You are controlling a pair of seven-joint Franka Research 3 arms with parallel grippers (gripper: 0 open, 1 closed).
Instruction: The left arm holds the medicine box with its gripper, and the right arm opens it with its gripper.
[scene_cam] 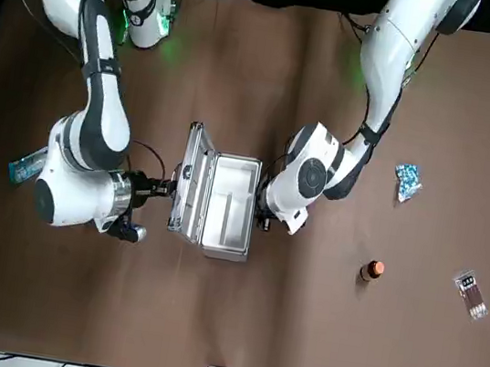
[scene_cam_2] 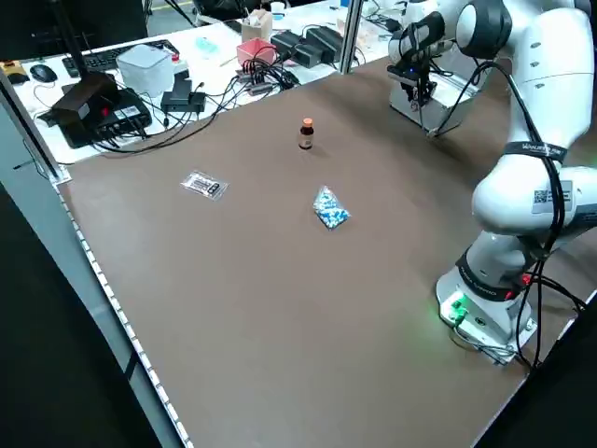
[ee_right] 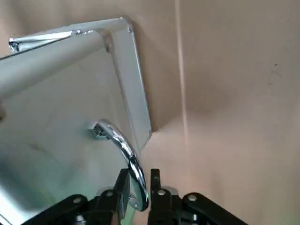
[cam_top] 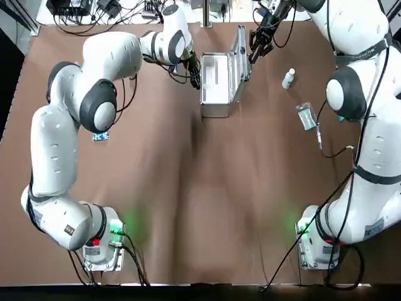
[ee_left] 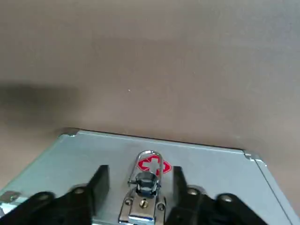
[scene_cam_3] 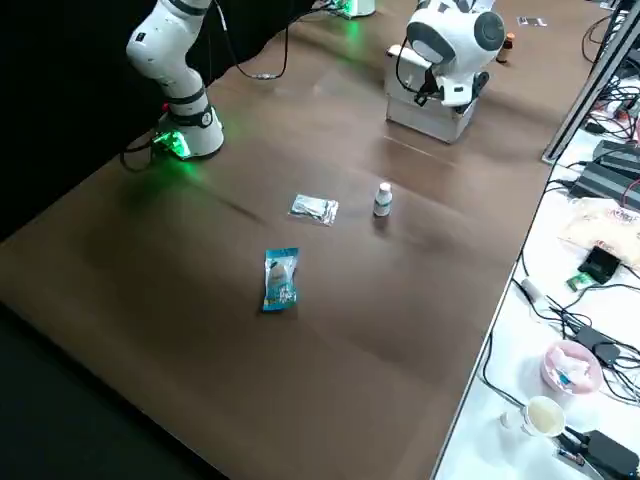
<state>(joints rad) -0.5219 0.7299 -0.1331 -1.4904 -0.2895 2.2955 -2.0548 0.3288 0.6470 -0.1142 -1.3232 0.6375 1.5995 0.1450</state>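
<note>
Looking down from overhead, I have the medicine box (cam_top: 216, 88) at the far middle of the desk (cam_top: 188, 188), and it is open. Its tray faces up and its lid (cam_top: 240, 53) stands nearly upright along the side nearest my right arm.

My left tool (cam_top: 195, 76) is against the opposite wall of the box, the one that carries the latch (ee_left: 145, 180). In the left wrist view its fingers (ee_left: 99, 180) are spread fairly wide. One sits on each side of the latch, and there is a gap between each finger and the metal. A red cross (ee_left: 153, 165) is printed just behind the latch. I cannot tell whether the fingertips press on the box wall or only sit close to it.

My right tool (cam_top: 254, 53) is at the outer face of the lid. In the right wrist view its fingers (ee_right: 123, 185) are drawn narrow and pinch the lid's curved chrome handle (ee_right: 124, 145) between them. From across the desk, the lid (scene_cam: 187, 180) leans slightly away from the tray (scene_cam: 228, 204), with the right tool just beside it.

On the right arm's side of the desk, a white bottle (cam_top: 288, 78) stands well clear of the box. A clear packet (cam_top: 306, 116) lies nearer the arm's base.
</note>
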